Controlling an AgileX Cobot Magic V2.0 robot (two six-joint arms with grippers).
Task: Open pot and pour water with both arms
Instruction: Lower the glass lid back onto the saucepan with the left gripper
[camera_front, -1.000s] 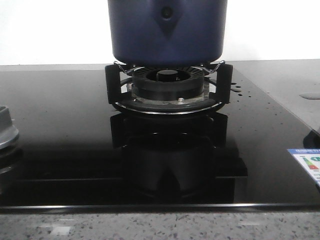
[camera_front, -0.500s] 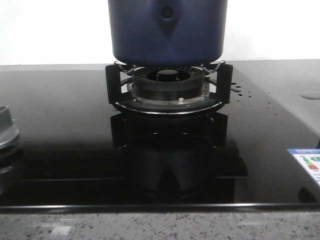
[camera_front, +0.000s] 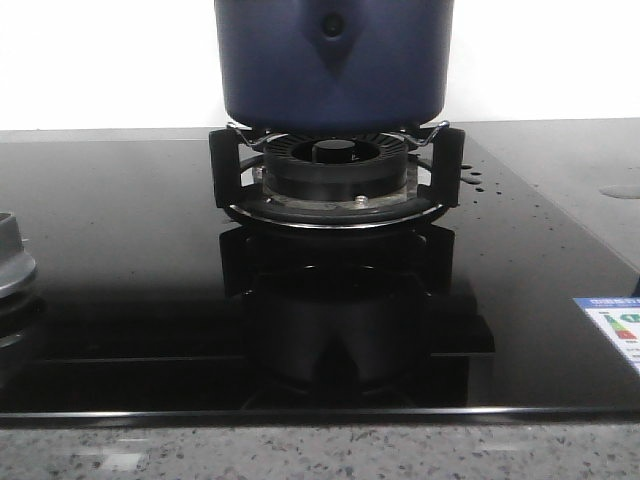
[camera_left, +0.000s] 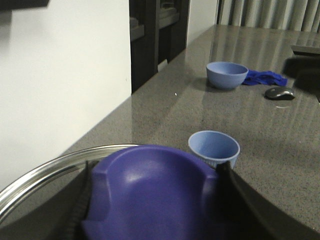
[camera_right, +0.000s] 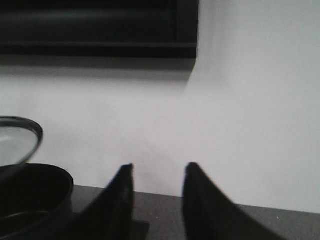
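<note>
the left tool (camera_left: 150, 210) grips the lid's purple knob (camera_left: 145, 185), glass lid (camera_left: 45, 175) lifted; best to carry it level and clear. the right tool (camera_right: 157, 200) hangs narrowly parted, holding nothing. the matte navy pot (camera_front: 335, 60) sits top centre on the black burner grate (camera_front: 335, 180) above the glossy stovetop (camera_front: 120, 260).

Right hand (camera_right: 157, 200) with two black, curved, tapering fingers (camera_right: 117, 205), left hand's dark finger (camera_left: 245, 200)
</note>
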